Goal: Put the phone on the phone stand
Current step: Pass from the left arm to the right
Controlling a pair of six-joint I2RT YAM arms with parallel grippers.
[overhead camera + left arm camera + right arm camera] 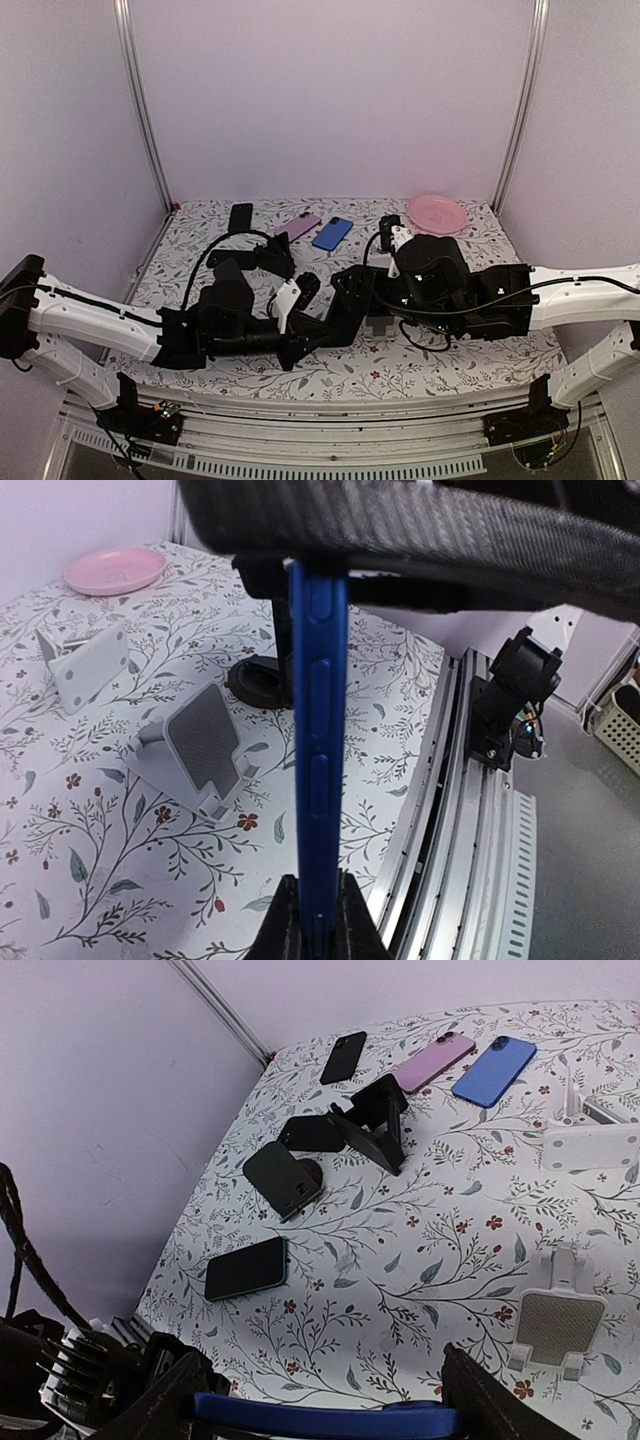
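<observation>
On the left, my left jaws are clamped tight on one end of the blue phone [318, 730]. It hangs edge-on in the air near the phone stand [195, 750], clear of it and off the counter [90, 860]. My right jaws straddle the phone, set wide; I cannot tell whether they grip it.

Blue phone [318, 730], top end behind a dark carbon-patterned body [430, 535], left wrist view.

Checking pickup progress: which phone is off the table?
The blue phone clamped edge-on in the left gripper. The black phone, pink phone, other blue phone and dark phone lie flat on the table.
</observation>
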